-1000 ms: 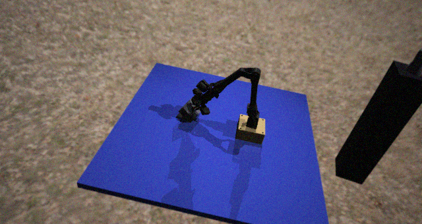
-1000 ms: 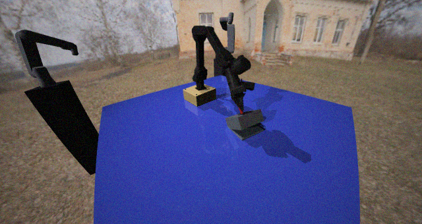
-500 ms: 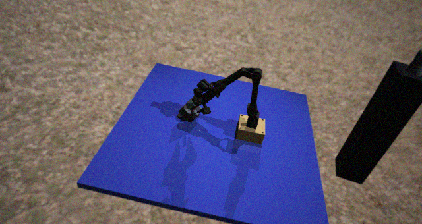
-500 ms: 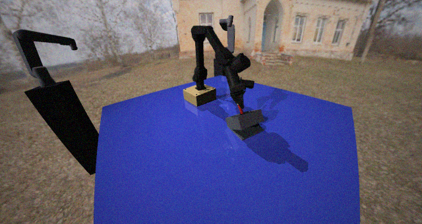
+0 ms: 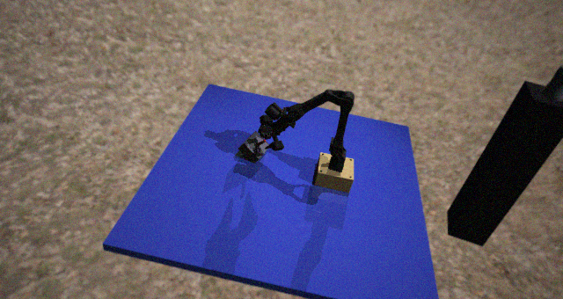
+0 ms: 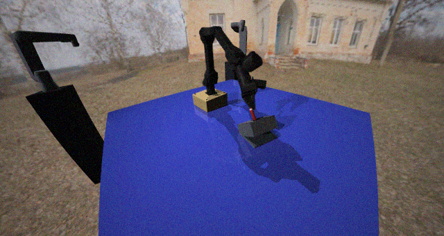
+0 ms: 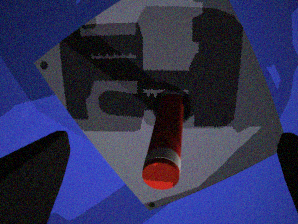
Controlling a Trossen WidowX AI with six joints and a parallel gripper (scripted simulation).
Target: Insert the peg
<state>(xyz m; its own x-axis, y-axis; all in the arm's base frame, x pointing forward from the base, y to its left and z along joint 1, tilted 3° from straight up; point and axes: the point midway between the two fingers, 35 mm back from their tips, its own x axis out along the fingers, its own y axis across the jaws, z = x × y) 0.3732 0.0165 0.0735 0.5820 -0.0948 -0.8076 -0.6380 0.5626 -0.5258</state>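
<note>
outside, blue table (image 6: 173, 180) on seemingly gravelly ground (image 5: 88, 48), house (image 6: 277, 21) behind.

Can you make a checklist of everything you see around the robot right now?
Surface: blue table, shadowed beside the panel.
Job's things: red peg stuck in the hole of the grey sloped panel, top end sticking out.
Clutter: nothing seen.
Tool: tool open, holding nothing, just above the peg's top.
Cables: nothing seen.
Surroundings: tan base block, black post, rough ground, a building behind.
</note>
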